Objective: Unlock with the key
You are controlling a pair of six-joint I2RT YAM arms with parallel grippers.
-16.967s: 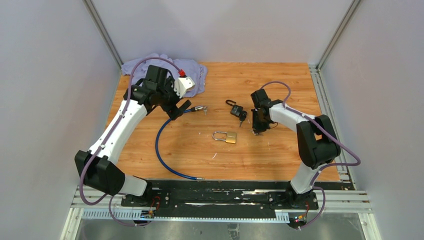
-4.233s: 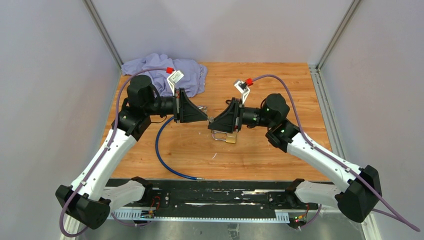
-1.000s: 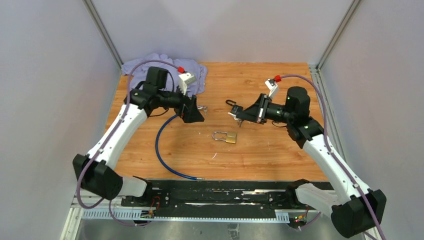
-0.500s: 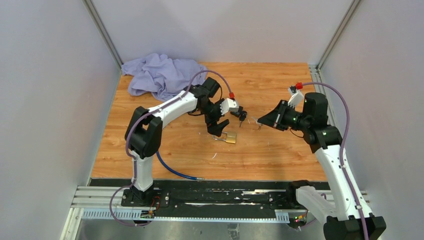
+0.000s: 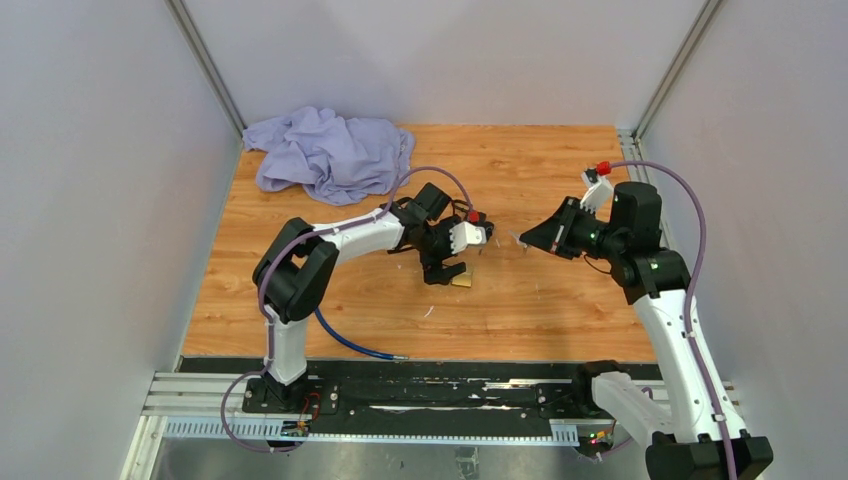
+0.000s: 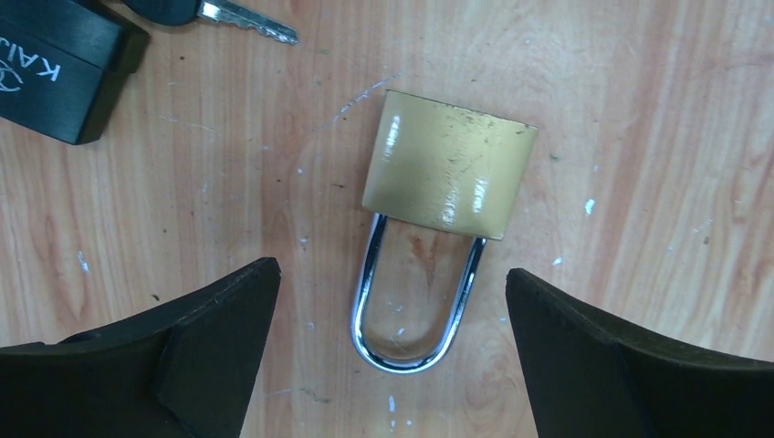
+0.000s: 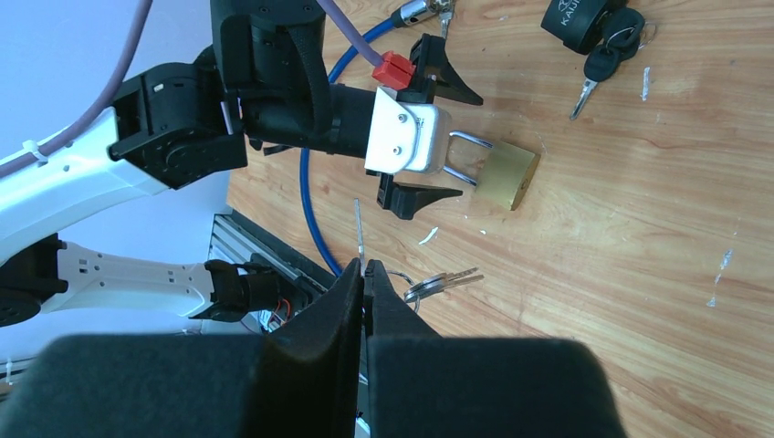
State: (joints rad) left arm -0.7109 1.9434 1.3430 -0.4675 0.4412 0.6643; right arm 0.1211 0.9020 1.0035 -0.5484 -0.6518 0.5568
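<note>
Presently: left gripper, jaws spread full wide and empty, poised over brass padlock lying flat on table, fingers either side of its shackle. Right gripper pinched shut on key, spare keys dangling. Advice: descend, clamp the body squarely, lock-hole end left free. Lock-hole not visible; key's teeth indistinct.

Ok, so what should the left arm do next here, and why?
Probably lower the left fingers and close them on the brass padlock: they stand open either side of its shackle, not touching, while the right fingers are shut on a key.
</note>
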